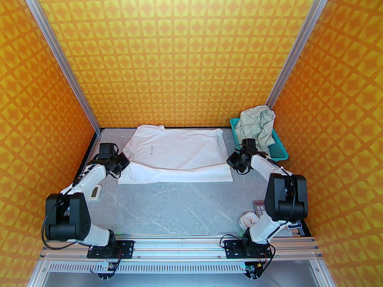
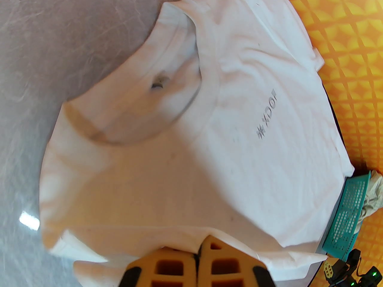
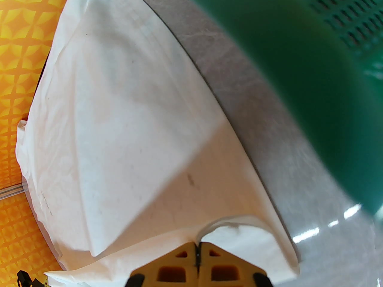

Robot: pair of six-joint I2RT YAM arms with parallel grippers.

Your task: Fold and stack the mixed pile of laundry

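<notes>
1. Top external view: one white T-shirt lies spread across the far half of the grey table, its collar toward the left. One short line of small dark lettering is on the chest.
2. The T-shirt lies in two layers. The upper layer stops short of the lower one, so a strip of lower cloth shows along the near side.
3. Two grippers work at the T-shirt: the left gripper at its near-left corner, beside the collar, and the right gripper at its near-right corner.
4. In the left wrist view, the left gripper's two tan fingers are pressed together, with the T-shirt's edge caught at their tips.
5. In the right wrist view, the right gripper's two fingers are likewise pressed together. A fold of the T-shirt's hem runs into the seam between them, pinched.
6. One teal mesh basket stands to the right of the T-shirt, near its far-right corner but not touching it.
7. One pair of pale greenish-cream shorts sits heaped in that basket, to the right of the T-shirt, and spills over the rim.
8. Three small items lie nearer than the T-shirt: one white device near its near-left corner, and one keypad and one round white item, both well apart on the right.
</notes>
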